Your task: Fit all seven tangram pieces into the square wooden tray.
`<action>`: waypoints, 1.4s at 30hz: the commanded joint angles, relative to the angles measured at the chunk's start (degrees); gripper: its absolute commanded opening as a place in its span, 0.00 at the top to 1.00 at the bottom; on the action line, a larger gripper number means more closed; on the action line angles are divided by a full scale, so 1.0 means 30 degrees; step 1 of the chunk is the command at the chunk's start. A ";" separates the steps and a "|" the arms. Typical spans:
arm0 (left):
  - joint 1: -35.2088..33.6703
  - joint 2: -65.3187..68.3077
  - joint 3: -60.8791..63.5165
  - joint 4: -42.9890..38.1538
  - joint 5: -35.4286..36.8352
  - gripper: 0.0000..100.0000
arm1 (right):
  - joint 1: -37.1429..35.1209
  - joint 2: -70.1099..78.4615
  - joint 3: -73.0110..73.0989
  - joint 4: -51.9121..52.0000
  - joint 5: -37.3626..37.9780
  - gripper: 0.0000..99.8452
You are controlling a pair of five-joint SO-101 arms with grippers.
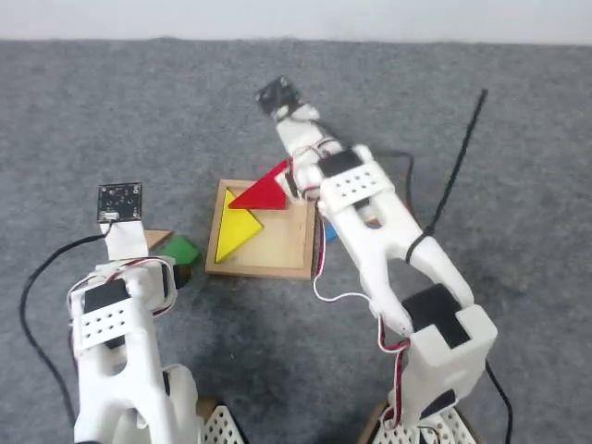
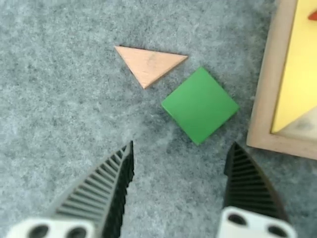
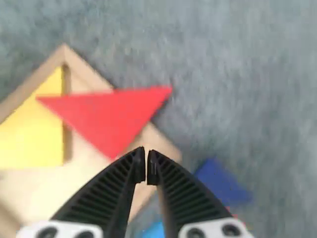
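Note:
The square wooden tray (image 1: 277,264) holds a yellow triangle (image 1: 236,231) on its left side. A red triangle (image 1: 264,190) lies across the tray's far right corner, one tip past the rim. My right gripper (image 3: 146,166) is shut, its tips at the red triangle's (image 3: 106,116) near edge; I cannot tell if they touch it. A green square (image 2: 200,105) and a tan triangle (image 2: 148,63) lie on the carpet left of the tray. My left gripper (image 2: 181,163) hangs open just short of the green square, with nothing between its fingers.
A dark blue piece (image 3: 220,181) and a light blue piece (image 3: 151,230) lie on the carpet by the tray's right side, under the right arm (image 1: 370,222). Grey carpet (image 1: 139,120) covers the table. A black cable (image 1: 458,166) runs at the right.

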 commanded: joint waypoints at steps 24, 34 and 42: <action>0.0996 -1.8139 0.6725 0.3311 -0.0176 0.76 | -0.0718 0.8366 -1.0432 0.0366 0.1084 0.99; 0.0996 -1.9722 0.7018 0.4366 -0.0264 0.76 | -0.0630 0.8366 -1.1692 0.5319 0.1026 0.99; 0.0996 -1.9722 0.7018 0.4396 -0.0264 0.76 | -0.0308 0.5934 -1.1810 0.8659 0.1143 0.99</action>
